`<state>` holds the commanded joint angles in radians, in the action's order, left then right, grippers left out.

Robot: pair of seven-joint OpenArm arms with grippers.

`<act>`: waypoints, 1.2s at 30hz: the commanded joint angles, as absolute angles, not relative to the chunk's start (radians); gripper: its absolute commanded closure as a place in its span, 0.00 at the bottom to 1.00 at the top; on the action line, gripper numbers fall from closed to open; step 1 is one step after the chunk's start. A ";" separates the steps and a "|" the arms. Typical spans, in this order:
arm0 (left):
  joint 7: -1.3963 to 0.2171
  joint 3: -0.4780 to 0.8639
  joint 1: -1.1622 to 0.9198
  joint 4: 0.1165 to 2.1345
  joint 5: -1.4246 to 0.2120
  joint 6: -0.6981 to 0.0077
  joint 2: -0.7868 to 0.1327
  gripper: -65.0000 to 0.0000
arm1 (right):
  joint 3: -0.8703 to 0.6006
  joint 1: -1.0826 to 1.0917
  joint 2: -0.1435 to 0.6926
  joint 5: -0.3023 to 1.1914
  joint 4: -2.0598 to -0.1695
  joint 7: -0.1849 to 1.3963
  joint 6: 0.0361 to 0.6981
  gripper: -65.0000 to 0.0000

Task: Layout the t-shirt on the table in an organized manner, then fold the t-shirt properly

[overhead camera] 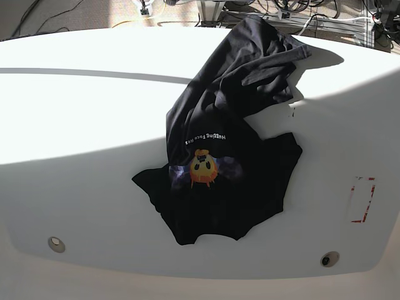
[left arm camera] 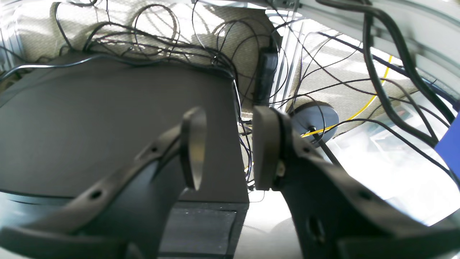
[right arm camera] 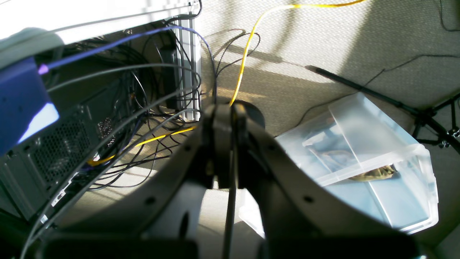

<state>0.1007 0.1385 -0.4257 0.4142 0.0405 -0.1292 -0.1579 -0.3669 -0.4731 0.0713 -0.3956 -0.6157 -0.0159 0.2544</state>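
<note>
The black t-shirt (overhead camera: 225, 137) lies crumpled on the white table (overhead camera: 87, 125) in the base view, bunched toward the far edge, with white lettering and the orange emoji print (overhead camera: 203, 169) facing up. Only the tips of both arms show at the top edge of the base view. In the left wrist view my left gripper (left arm camera: 226, 147) is open with nothing between its fingers, looking at cables and a dark box off the table. My right gripper (right arm camera: 228, 144) is shut, its fingers pressed together with nothing held, above the carpet floor.
Two metal discs (overhead camera: 56, 242) (overhead camera: 329, 258) sit near the table's front edge, and a red dashed rectangle (overhead camera: 361, 200) marks its right side. A clear plastic bin (right arm camera: 363, 158), a computer case (right arm camera: 54, 154) and tangled cables (left arm camera: 201, 46) lie on the floor.
</note>
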 joint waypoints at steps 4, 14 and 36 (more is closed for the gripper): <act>0.050 0.128 -0.616 0.646 -0.033 -0.130 -0.252 0.63 | -0.359 -0.613 0.111 -0.397 -0.768 -0.010 0.262 0.98; -0.021 0.136 -0.631 0.679 -0.053 -0.113 -0.214 0.65 | -0.355 -0.561 0.073 -0.384 -0.768 -0.018 0.254 0.98; -0.007 0.140 -0.634 0.682 -0.054 -0.113 -0.214 0.65 | -0.361 -0.628 0.071 -0.384 -0.771 -0.084 0.252 1.00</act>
